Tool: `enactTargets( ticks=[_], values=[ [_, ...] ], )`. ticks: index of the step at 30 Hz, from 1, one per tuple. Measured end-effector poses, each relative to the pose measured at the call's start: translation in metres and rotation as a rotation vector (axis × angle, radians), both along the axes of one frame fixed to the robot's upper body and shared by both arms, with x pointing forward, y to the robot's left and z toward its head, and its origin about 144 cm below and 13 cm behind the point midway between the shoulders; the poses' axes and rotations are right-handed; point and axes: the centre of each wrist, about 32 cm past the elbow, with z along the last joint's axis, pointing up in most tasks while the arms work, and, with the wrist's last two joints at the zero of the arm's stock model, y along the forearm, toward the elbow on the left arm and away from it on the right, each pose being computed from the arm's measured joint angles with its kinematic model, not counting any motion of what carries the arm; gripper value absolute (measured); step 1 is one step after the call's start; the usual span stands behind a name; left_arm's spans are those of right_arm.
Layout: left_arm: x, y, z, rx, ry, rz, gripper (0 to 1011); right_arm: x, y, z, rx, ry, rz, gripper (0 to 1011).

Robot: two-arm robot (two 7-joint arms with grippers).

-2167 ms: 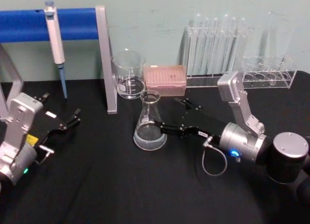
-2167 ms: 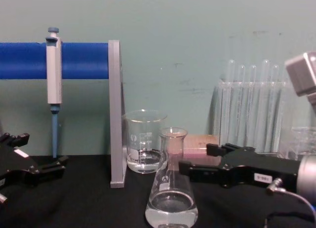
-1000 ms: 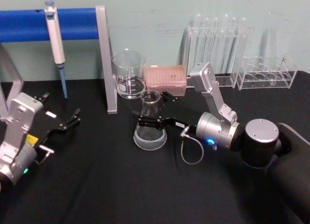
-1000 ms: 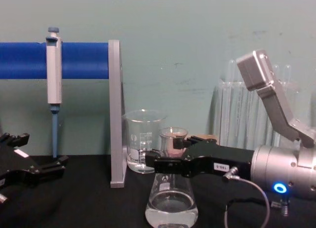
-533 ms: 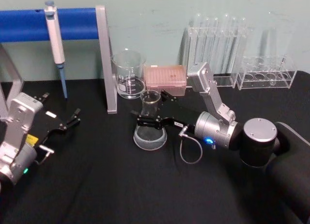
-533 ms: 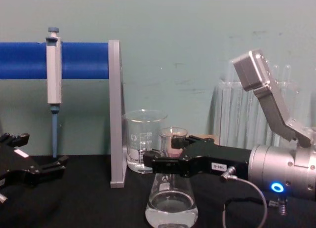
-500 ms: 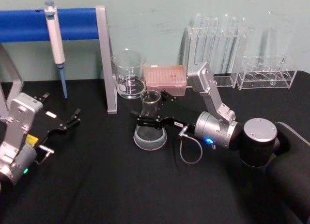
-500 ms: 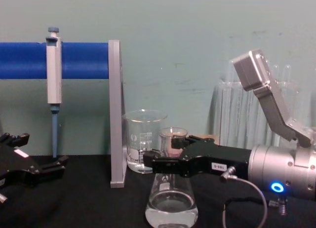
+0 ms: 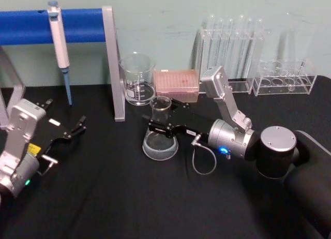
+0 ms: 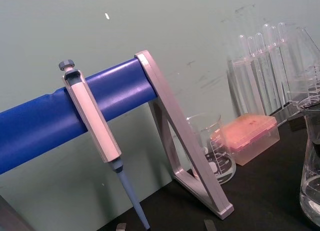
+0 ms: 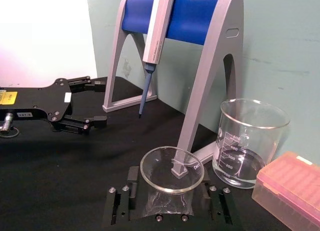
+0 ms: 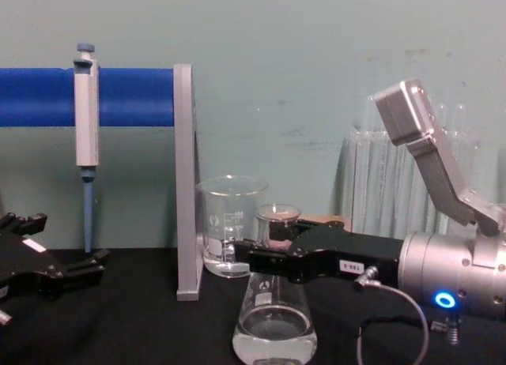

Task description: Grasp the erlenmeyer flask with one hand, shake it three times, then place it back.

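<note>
The erlenmeyer flask [image 9: 160, 142] stands upright on the black table, a little clear liquid in its wide base [image 12: 274, 329]. My right gripper [image 9: 161, 118] reaches in from the right on its silver wrist with a blue light, and its black fingers [image 12: 273, 262] are closing on the flask's neck just under the rim. In the right wrist view the flask's rim [image 11: 171, 170] sits between the two finger pads [image 11: 120, 198]. My left gripper [image 9: 64, 115] is parked open at the table's left, holding nothing.
A glass beaker [image 9: 137, 81] and a pink tip box [image 9: 177, 84] stand just behind the flask. A pipette [image 9: 58, 37] hangs on the blue stand [image 9: 83, 24] at the back left. Test tube racks [image 9: 230, 47] line the back right.
My right gripper moved left to the flask over the last two seconds. In the last half second its fingers drew in on the neck. The flask and the left arm have not moved.
</note>
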Motion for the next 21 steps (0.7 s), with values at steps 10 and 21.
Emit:
enactTargets(
  ticks=[10,21],
  values=[
    [0.0,0.0,0.0,0.0,0.0,0.0,1001,-0.0002,-0.0003,-0.0001,0.001,0.001,-0.001,462],
    [0.0,0.0,0.0,0.0,0.0,0.0,1001,-0.0012,-0.0012,0.0009,0.005,0.004,-0.002,456]
  ],
)
